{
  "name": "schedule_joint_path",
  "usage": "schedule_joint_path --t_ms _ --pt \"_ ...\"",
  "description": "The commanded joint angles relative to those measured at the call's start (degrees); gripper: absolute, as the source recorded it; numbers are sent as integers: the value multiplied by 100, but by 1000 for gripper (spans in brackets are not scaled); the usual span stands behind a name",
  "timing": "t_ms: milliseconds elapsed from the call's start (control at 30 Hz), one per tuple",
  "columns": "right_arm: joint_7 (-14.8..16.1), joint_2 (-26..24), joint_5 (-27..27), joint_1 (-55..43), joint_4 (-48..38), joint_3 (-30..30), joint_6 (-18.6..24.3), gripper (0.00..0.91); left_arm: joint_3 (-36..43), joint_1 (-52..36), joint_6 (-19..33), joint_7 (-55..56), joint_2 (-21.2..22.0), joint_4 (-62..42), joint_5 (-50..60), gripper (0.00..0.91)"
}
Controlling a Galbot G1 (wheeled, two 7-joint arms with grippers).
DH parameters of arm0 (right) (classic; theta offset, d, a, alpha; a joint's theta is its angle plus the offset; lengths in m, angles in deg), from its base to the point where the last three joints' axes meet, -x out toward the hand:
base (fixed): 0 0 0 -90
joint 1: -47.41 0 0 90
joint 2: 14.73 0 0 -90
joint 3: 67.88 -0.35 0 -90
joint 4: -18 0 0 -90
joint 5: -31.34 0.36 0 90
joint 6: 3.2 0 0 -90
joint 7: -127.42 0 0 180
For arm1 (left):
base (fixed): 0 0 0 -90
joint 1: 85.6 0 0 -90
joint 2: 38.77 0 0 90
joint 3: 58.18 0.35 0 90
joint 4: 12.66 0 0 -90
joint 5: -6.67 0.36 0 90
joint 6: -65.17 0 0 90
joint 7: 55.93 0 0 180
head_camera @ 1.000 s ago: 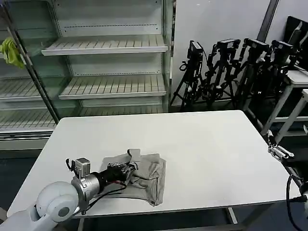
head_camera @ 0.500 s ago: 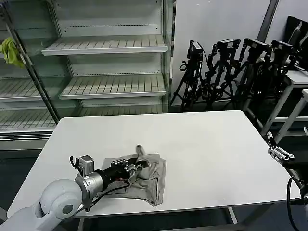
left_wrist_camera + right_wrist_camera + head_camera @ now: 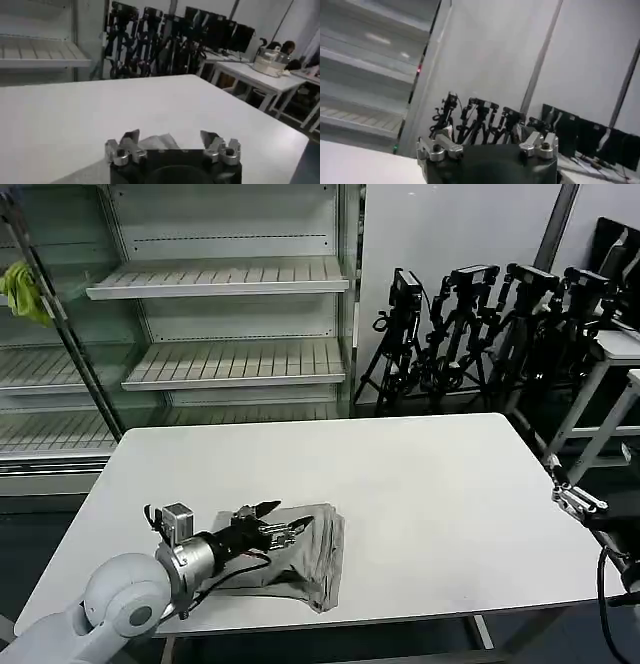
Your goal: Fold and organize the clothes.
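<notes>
Clothes (image 3: 305, 552), a grey T-shirt folded into a compact bundle, lay on the white tabletop (image 3: 400, 484) toward its 7 o'clock corner. Left pincer (image 3: 272, 518) hovered above the bundle's 12 o'clock edge, fingers spread apart and gripping nothing. Right pincer (image 3: 487, 145) sat off the tabletop's 3 o'clock edge, fingers apart, empty.

left gripper (image 3: 172, 141): spread wide, empty | clothes (image 3: 155, 141): grey fold between the fingers | table (image 3: 75, 115): white
</notes>
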Motion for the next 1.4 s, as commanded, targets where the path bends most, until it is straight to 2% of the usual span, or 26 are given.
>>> schedule_joint_path --t_ms 33,167,433,733,1033,1400 --pt "73 -91 89 -186 -34 174 39 907 -948 528 138 61 -335 -291 627 907" --pt "80 -195 79 -439 -100 374 38 907 -1671 1348 -72 139 -735 -333 447 907" --pt "163 -565 226 -929 -414 581 138 907 -2416 2389 -183 378 -884 22 135 907" --pt "197 -584 255 -1273 -584 876 215 907 -2721 3324 -181 438 -955 168 -1 907" --pt "151 -512 245 -1278 -450 910 203 907 -2260 3136 -179 414 -704 71 186 907" --pt "157 -424 224 -1003 -312 710 216 907 -2077 2794 -138 225 -548 -325 347 907"
